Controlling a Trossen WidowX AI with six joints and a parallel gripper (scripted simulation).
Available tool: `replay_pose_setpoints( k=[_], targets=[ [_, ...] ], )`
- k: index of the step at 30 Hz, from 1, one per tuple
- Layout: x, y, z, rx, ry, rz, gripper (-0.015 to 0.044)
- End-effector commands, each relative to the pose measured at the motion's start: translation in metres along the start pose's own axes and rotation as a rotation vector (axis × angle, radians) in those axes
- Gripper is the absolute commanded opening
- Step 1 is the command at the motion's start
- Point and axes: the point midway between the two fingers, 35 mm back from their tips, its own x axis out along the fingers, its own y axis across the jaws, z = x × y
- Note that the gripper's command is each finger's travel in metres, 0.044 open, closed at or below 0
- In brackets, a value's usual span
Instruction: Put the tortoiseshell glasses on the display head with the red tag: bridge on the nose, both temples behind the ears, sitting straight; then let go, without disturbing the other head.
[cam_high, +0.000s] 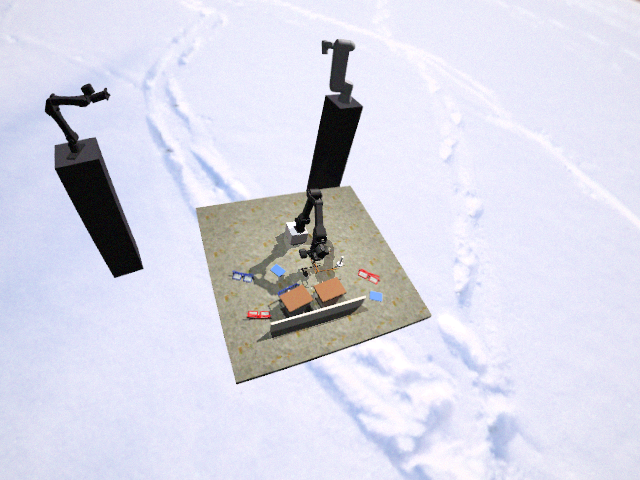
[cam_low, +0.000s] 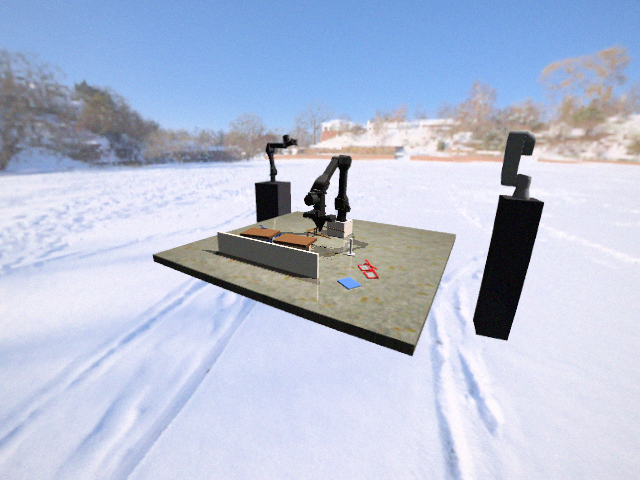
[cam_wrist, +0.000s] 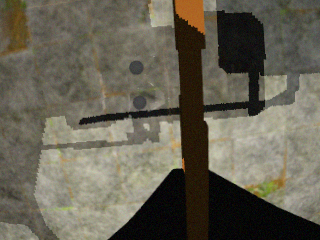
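- Top view: we see the gripper (cam_high: 316, 260) hanging over the surface (cam_high: 242, 335), just short of the two brown-topped display heads (cam_high: 296, 298); the tortoiseshell glasses (cam_high: 323, 269) look like the orange-brown streak under it, though they are tiny here.
- Exterior view: the arm (cam_low: 324, 181) bends down behind the white wall (cam_low: 268, 255).
- Wrist view: we see the gripper clamped on the glasses' temple (cam_wrist: 194, 127), held above the surface.
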Motion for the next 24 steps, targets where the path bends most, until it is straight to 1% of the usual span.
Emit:
replay_pose_setpoints(
  k=[1,24],
  targets=[
    [0.005,-0.001,-0.001,0.004,0.004,-0.003,0.0000],
    [0.030,-0.001,-0.002,0.004,0.004,-0.003,0.0000]
  ],
)
